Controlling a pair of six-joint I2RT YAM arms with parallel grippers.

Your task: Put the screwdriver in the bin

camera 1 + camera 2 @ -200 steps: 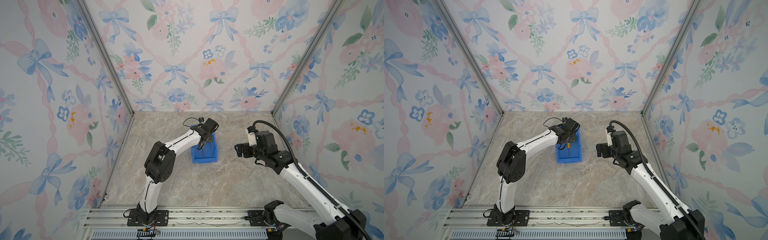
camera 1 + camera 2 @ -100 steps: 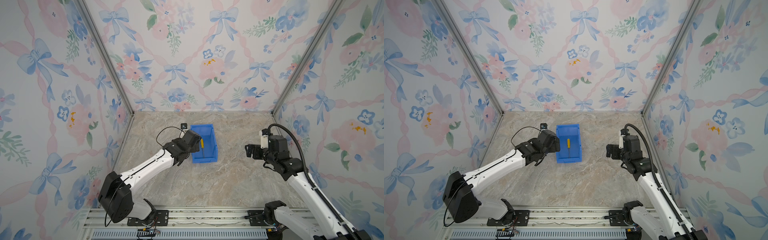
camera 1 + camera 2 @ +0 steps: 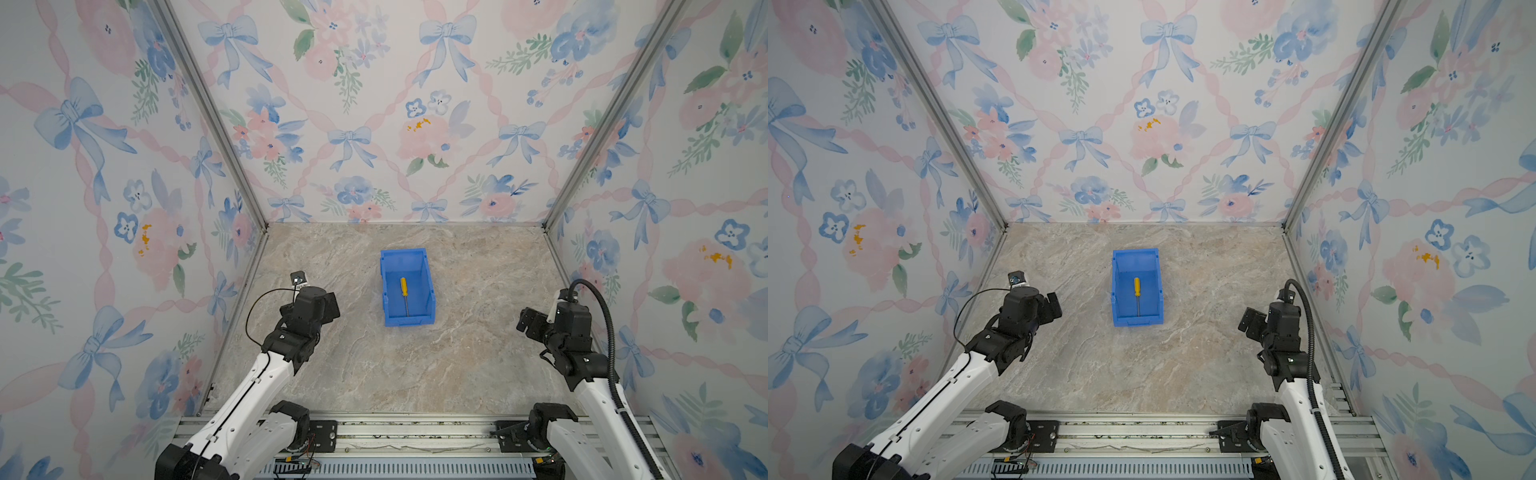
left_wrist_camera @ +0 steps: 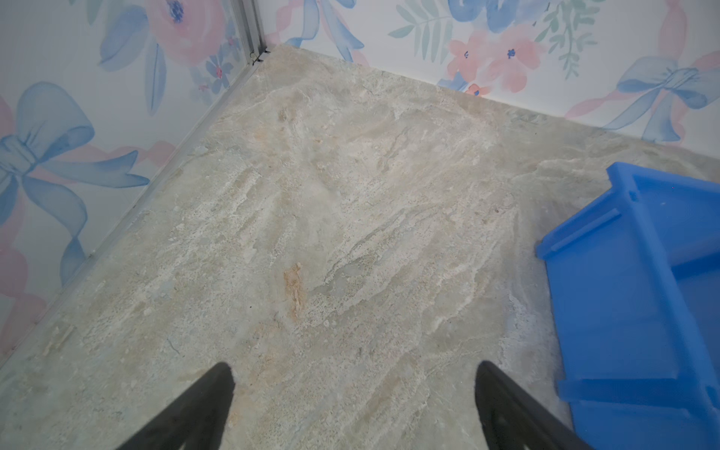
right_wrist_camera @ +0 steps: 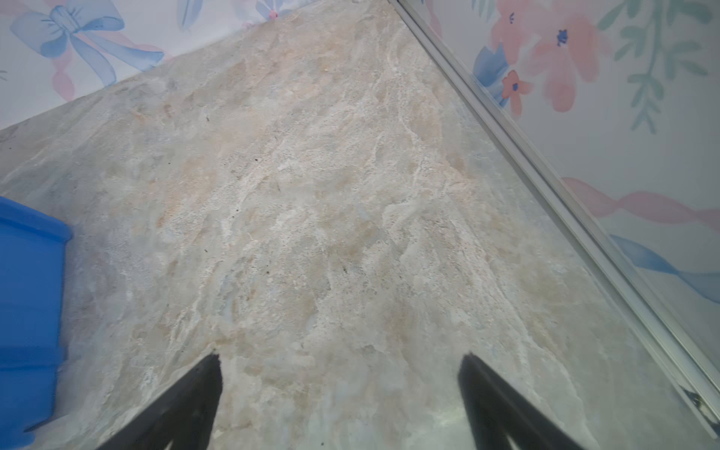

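Screwdriver (image 3: 403,292) lies in bin (image 3: 403,262); left end effector (image 4: 350,370) and right end effector (image 5: 339,360) wide, empty; best to park clear of bin.

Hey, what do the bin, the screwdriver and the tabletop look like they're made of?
Bin: likely moulded plastic, uniform bright blue, faint sheen, ribbed rim.
Screwdriver: yellow handle looks plastic; thin grey shaft looks like metal.
Tabletop: beige veined marble look, matte; real stone or a print, cannot tell.
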